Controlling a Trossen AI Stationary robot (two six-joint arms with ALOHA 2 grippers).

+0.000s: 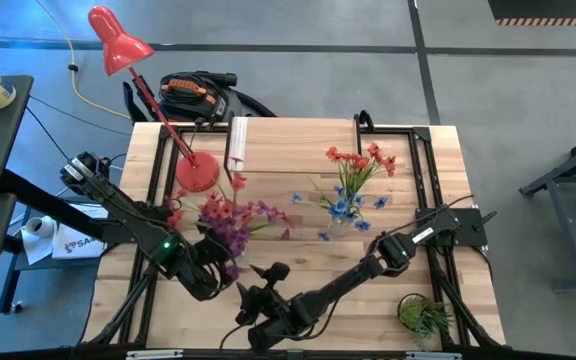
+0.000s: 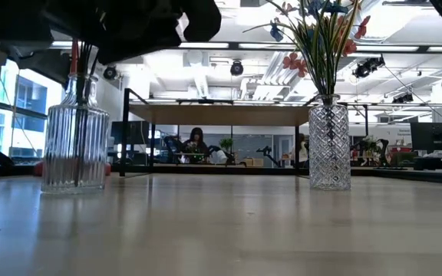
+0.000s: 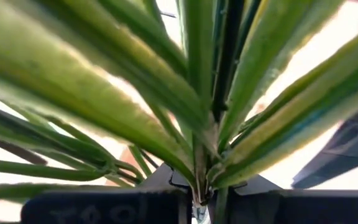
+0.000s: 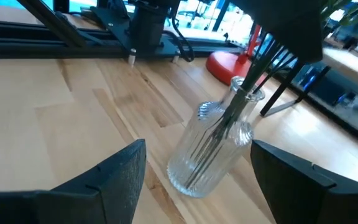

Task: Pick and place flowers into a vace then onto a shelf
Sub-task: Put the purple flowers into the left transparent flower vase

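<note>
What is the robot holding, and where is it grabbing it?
The left gripper is shut on the flowers, pinching their green stems just above the ribbed vase. The right gripper is open near that vase and holds nothing.

Left gripper (image 1: 230,262): at the red and purple flowers (image 1: 230,218).
Right gripper (image 1: 253,300): near the table's (image 1: 298,255) front edge.
Red lamp (image 1: 118,40): stands at the back left.
Green plant (image 1: 425,318): front right corner.
</note>
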